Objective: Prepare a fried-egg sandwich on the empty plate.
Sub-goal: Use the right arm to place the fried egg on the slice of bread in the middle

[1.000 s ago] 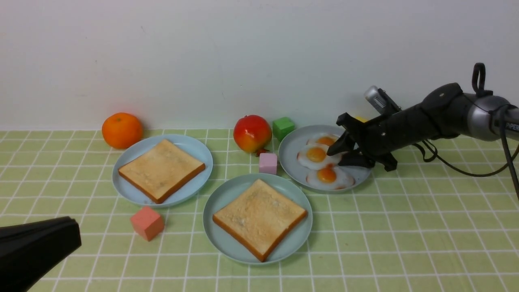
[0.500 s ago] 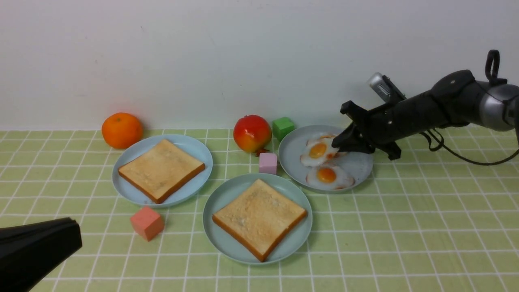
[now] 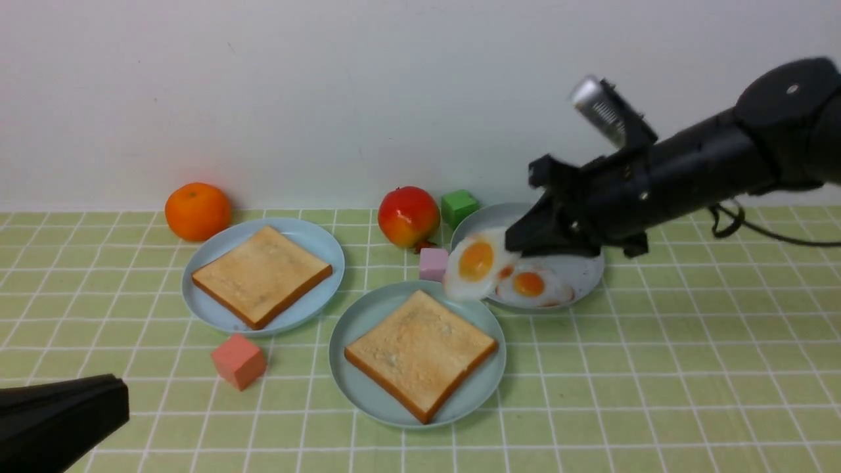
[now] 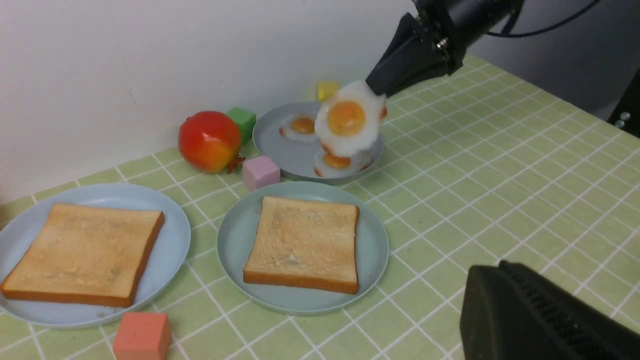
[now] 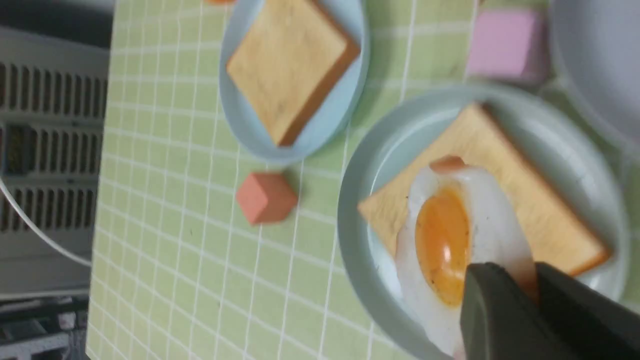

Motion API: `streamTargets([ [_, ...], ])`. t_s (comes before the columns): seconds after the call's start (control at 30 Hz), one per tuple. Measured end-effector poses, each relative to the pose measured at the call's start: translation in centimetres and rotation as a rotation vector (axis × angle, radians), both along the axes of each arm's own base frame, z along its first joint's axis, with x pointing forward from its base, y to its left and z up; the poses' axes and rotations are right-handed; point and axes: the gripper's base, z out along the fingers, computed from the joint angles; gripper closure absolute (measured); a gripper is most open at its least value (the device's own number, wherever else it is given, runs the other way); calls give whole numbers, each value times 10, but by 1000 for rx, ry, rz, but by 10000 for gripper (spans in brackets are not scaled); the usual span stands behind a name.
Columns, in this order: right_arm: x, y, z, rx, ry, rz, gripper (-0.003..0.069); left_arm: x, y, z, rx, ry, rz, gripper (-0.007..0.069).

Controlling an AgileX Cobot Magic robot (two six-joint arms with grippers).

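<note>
My right gripper is shut on the rim of a fried egg, which hangs tilted in the air over the gap between the grey plate and the pale mint-teal plate. From the right wrist view the fried egg hangs over the toast slice lying on that mint-teal plate. A second toast slice lies on the light-blue plate. Two more eggs stay on the grey plate. My left gripper rests shut and holds nothing at the near left.
An orange, a red fruit and a green cube stand along the back wall. A pink cube sits between the plates, a salmon cube near the light-blue plate, a yellow cube behind the grey plate.
My right gripper shut on one egg, lifted it off the grey plate and carried it up and left toward the mint-teal plate. The left gripper barely moved.
</note>
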Motion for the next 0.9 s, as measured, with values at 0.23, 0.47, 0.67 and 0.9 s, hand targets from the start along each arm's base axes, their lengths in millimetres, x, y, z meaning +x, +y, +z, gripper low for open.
streamTargets([
  [0.23, -24, 58, -34, 11, -24, 3, 585, 0, 0, 0, 3, 3, 0, 622],
  [0.47, -8, 63, -74, -14, 28, -116, 585, 0, 1, -3, 21, 27, 2, 620],
  [0.67, -6, 63, -89, -27, 60, -128, 550, -1, 2, -7, 50, 61, 5, 618],
  [0.9, -1, 50, -89, -35, 66, -126, 328, -1, 2, -7, 52, 64, 5, 610],
])
